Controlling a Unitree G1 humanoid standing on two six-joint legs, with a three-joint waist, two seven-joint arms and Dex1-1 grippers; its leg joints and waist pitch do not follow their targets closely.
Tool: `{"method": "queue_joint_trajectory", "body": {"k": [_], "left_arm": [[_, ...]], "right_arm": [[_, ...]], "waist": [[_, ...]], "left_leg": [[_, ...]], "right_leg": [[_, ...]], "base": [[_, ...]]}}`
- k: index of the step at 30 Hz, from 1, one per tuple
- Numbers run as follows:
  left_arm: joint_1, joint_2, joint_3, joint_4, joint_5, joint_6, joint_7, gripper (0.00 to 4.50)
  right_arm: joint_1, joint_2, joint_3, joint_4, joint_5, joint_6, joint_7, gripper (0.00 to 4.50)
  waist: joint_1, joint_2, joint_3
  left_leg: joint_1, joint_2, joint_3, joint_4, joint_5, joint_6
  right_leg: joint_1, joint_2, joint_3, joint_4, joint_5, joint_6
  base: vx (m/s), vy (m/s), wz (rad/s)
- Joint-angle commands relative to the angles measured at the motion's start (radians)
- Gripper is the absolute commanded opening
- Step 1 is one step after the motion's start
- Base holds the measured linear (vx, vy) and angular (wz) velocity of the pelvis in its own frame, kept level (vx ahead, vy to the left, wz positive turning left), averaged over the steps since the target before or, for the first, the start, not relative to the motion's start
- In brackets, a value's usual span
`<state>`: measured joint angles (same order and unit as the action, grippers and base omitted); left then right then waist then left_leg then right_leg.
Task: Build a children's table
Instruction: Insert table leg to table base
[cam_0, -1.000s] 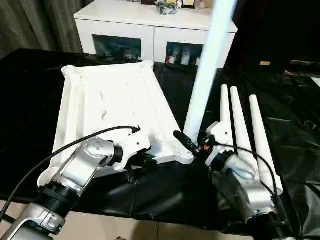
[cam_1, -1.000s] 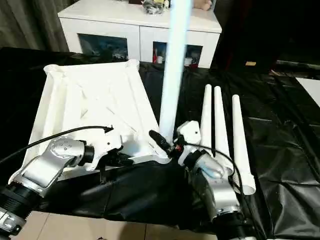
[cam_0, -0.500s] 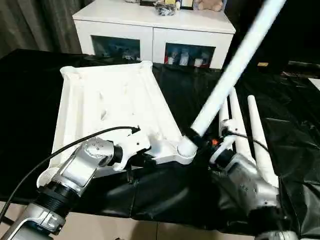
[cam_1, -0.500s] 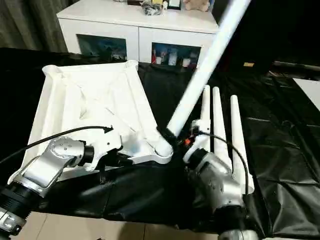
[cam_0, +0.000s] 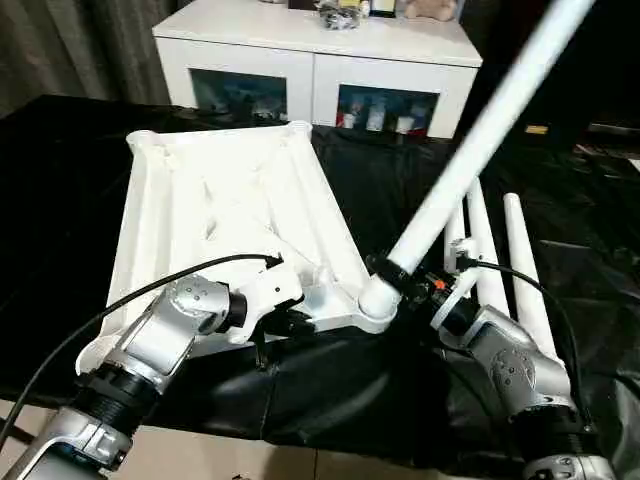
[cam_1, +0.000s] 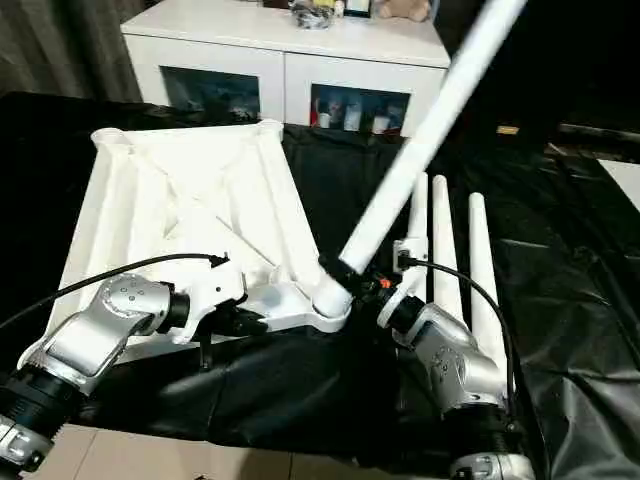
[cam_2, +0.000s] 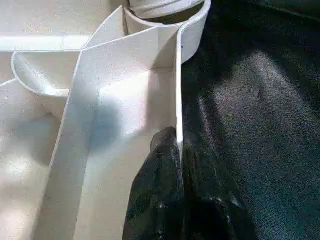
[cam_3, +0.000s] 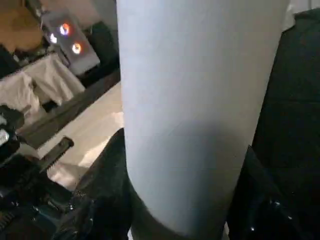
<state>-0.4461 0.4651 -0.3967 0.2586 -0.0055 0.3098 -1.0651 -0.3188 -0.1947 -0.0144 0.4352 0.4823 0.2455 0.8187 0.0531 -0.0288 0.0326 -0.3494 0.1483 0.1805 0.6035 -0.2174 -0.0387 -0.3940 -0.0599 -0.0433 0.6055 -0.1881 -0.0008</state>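
Low in the frame, the left claw (cam_0: 287, 322) is pinching the near rim of the upturned table top (cam_0: 225, 215); the right claw (cam_0: 397, 277) is gripping the first leg (cam_0: 470, 150), its foot meeting the near-right corner socket (cam_0: 375, 300) but leaning up-right, apparently not yet seated; further right, three legs (cam_0: 500, 255) are lying unfitted on the black worktop (cam_0: 60, 190).

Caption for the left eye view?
Right gripper tilts a leg at the tabletop corner socket; left gripper pinches the rim.
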Motion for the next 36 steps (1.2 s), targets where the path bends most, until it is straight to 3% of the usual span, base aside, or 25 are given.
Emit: {"method": "queue_joint_trajectory", "body": {"k": [1, 5, 9, 11, 14, 19, 22, 24, 29, 33, 35, 36], "left_arm": [[-0.014, -0.011, 0.029, -0.03, -0.021, -0.021, 0.016, 0.0], [-0.016, -0.016, 0.034, -0.03, -0.017, -0.024, 0.023, 0.0], [-0.016, -0.02, 0.035, -0.031, -0.017, -0.021, 0.027, 0.0], [-0.014, -0.023, 0.036, -0.035, -0.017, -0.02, 0.033, 0.0], [-0.014, -0.026, 0.039, -0.036, -0.016, -0.02, 0.038, 0.0], [-0.009, -0.032, 0.044, -0.043, -0.015, -0.017, 0.046, 0.0], [-0.005, -0.033, 0.046, -0.048, -0.016, -0.014, 0.05, 0.0], [-0.004, -0.036, 0.049, -0.051, -0.017, -0.014, 0.056, 0.0], [-0.003, -0.037, 0.052, -0.056, -0.015, -0.012, 0.056, 0.0], [-0.005, -0.028, 0.049, -0.063, -0.009, -0.019, 0.044, 0.0], [-0.005, -0.022, 0.048, -0.07, -0.006, -0.027, 0.039, 0.0], [-0.005, -0.021, 0.048, -0.071, -0.006, -0.029, 0.038, 0.0]], "right_arm": [[0.064, -0.039, 0.09, 0.145, -0.172, -0.02, -0.038, 1.87], [0.08, -0.024, 0.071, 0.14, -0.182, -0.095, -0.055, 1.87], [0.105, -0.009, 0.073, 0.154, -0.208, -0.181, -0.085, 1.87], [0.124, 0.004, 0.077, 0.175, -0.221, -0.249, -0.113, 1.87], [0.135, 0.014, 0.073, 0.194, -0.232, -0.297, -0.13, 1.87], [0.171, 0.032, 0.051, 0.233, -0.251, -0.404, -0.183, 1.87], [0.184, 0.033, 0.047, 0.241, -0.258, -0.435, -0.204, 1.87], [0.195, 0.037, 0.04, 0.249, -0.258, -0.449, -0.22, 1.87], [0.177, 0.04, 0.026, 0.244, -0.213, -0.384, -0.188, 1.87], [0.131, 0.021, -0.005, 0.15, -0.119, -0.3, -0.121, 1.87], [0.113, -0.006, -0.013, 0.072, -0.066, -0.235, -0.078, 1.87], [0.11, -0.014, -0.013, 0.052, -0.054, -0.22, -0.067, 1.87]], "waist": [[-0.004, 0.002, -0.026], [-0.008, 0.0, -0.023], [-0.011, 0.003, -0.025], [-0.014, 0.004, -0.022], [-0.018, 0.002, -0.021], [-0.019, 0.003, -0.018], [-0.021, 0.006, -0.02], [-0.022, 0.007, -0.018], [-0.025, 0.005, -0.017], [-0.025, 0.005, -0.017], [-0.022, 0.004, -0.024], [-0.018, 0.004, -0.029]], "left_leg": [[0.007, 0.086, -0.042, -0.099, -0.343, -0.016], [0.009, 0.087, -0.046, -0.102, -0.391, -0.02], [0.009, 0.09, -0.048, -0.109, -0.401, -0.023], [0.014, 0.09, -0.047, -0.109, -0.432, -0.028], [0.011, 0.089, -0.05, -0.111, -0.456, -0.029], [0.021, 0.09, -0.053, -0.112, -0.503, -0.03], [0.015, 0.093, -0.054, -0.121, -0.496, -0.033], [0.017, 0.092, -0.052, -0.123, -0.51, -0.035], [0.015, 0.091, -0.054, -0.123, -0.528, -0.031], [0.014, 0.092, -0.058, -0.123, -0.532, -0.029], [0.01, 0.095, -0.056, -0.123, -0.489, -0.024], [0.006, 0.097, -0.051, -0.123, -0.416, -0.013]], "right_leg": [[0.013, -0.103, 0.058, -0.103, -0.499, -0.16], [0.009, -0.103, 0.058, -0.109, -0.555, -0.141], [0.011, -0.102, 0.056, -0.109, -0.518, -0.146], [0.005, -0.1, 0.057, -0.111, -0.513, -0.154], [0.005, -0.103, 0.057, -0.114, -0.554, -0.144], [-0.005, -0.104, 0.057, -0.128, -0.635, -0.112], [0.003, -0.1, 0.054, -0.122, -0.552, -0.129], [0.001, -0.098, 0.056, -0.121, -0.528, -0.139], [0.001, -0.102, 0.059, -0.126, -0.569, -0.129], [0.001, -0.103, 0.06, -0.127, -0.594, -0.122], [0.009, -0.103, 0.061, -0.12, -0.532, -0.134], [0.016, -0.1, 0.062, -0.111, -0.429, -0.155]], "base": [[0.0, 0.0, 0.0], [0.0, 0.0, 0.0], [0.0, 0.0, 0.0], [0.0, 0.0, 0.0], [0.0, 0.0, 0.0], [0.0, 0.0, 0.0], [0.0, 0.0, 0.0], [0.0, 0.0, 0.0], [0.0, 0.0, 0.0], [0.0, 0.0, 0.0], [0.0, 0.0, 0.0], [0.0, 0.0, 0.0]]}}
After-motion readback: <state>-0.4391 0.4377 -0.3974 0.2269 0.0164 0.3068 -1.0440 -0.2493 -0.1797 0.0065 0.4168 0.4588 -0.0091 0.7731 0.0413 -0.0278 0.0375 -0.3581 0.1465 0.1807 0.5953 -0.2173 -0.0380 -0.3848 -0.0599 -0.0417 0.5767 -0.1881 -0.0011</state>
